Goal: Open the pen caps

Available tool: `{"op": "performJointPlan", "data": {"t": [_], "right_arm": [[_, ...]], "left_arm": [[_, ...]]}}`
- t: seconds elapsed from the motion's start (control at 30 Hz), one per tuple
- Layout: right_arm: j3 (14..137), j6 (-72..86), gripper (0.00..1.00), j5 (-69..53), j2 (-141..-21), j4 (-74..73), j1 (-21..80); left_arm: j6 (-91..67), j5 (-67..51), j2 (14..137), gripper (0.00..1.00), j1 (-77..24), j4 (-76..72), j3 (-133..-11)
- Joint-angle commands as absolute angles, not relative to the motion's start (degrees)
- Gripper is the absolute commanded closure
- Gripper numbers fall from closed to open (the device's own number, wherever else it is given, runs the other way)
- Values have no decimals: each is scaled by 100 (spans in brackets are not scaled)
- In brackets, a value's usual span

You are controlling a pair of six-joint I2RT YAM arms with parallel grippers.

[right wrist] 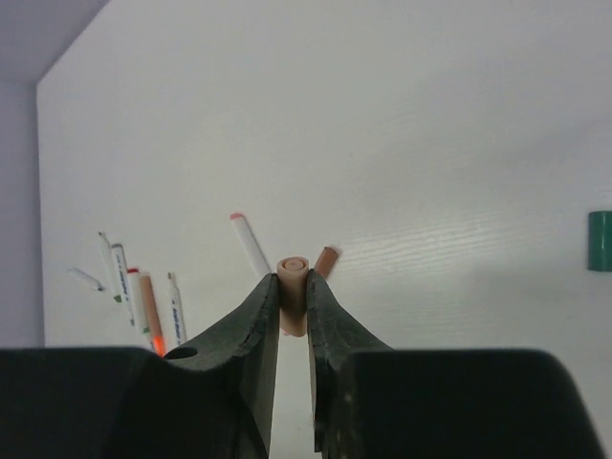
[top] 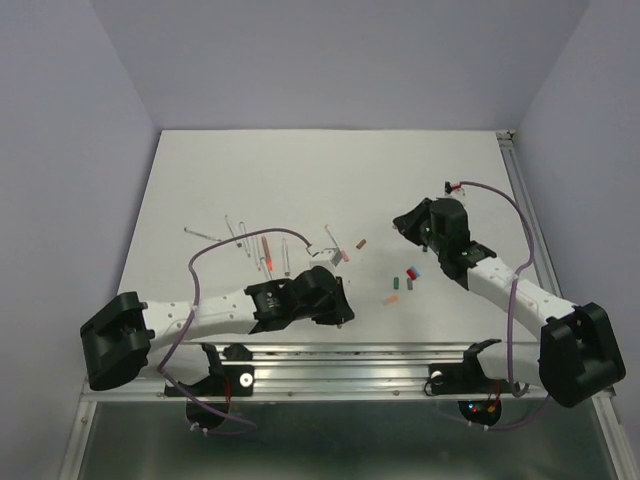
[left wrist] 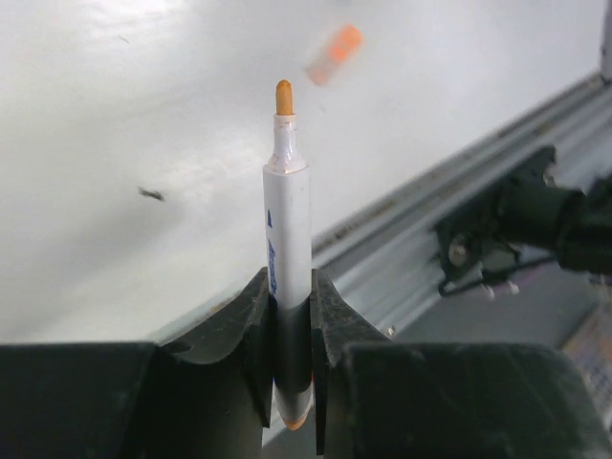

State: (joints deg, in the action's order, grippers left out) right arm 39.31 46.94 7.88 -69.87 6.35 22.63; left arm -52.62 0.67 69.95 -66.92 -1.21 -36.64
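Where the left gripper [left wrist: 290, 282] closes, its two black fingers [left wrist: 251, 325] are clamped on the lower barrel of the orange-tipped pen [left wrist: 287, 220]. The pen is white-bodied and stands upright in the left wrist view, its nib bare and uncapped.
- Beyond the nib: orange cap [left wrist: 335, 55], blurred, lying loose on the white table [left wrist: 115, 115], apart from the pen.
- To the right of the fingers: metal rail [left wrist: 430, 229] along the table's near edge.

Right gripper [right wrist: 291, 287]: jaws pressed together on the pink cap [right wrist: 292, 266]. The cap is a short cylinder seen end-on between the fingertips, and no barrel shows in it.
- Just behind it: brown cap [right wrist: 327, 260], lying on the table close to the fingertips.
- Beside that: pink-capped pen [right wrist: 249, 244], white barrel, cap still on, lying at a slant.
- Farther left: pen group [right wrist: 134, 296], several white barrels lying side by side, one with a bright orange end, well apart from the gripper.
- At the right edge of that view: green cap [right wrist: 600, 241], partly cut off, well apart from the held cap.

In the top view, the two grippers are well apart, the left one near the rail and the right one farther up the table. Between them, loose caps [top: 405, 275] are scattered on the table surface. Their separate colours are small at this range, and none sits on a barrel.
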Motion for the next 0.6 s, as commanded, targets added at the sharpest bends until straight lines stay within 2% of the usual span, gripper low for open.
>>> {"op": "performJointPlan", "data": {"t": [0.0,0.07,0.2,0.3,0.47,0.57], "right_arm": [[3569,3948,98,448,-6856,62,2259],[3332,3920,96,387,-6785,-148,2259],[3085,3920,94,606,-6662,-474,2259],[3032,3850,93,738,-6697,-676,2259],[2962,3771,87,413,-6759,-633,2259],[2900,3814,82,404,-6811,-650,2259]], "left_arm": [[-5081,1046,7277,100,-6198,1361,-4376],[-4870,932,7461,100,-5583,1528,-4508],[-4729,1230,7848,100,-4984,1836,-4807],[-4536,1318,8155,90,-4878,1854,-5018],[-4684,1608,8762,82,-4843,2337,-5317],[-4676,1512,8850,73,-4799,2242,-5247]]}}
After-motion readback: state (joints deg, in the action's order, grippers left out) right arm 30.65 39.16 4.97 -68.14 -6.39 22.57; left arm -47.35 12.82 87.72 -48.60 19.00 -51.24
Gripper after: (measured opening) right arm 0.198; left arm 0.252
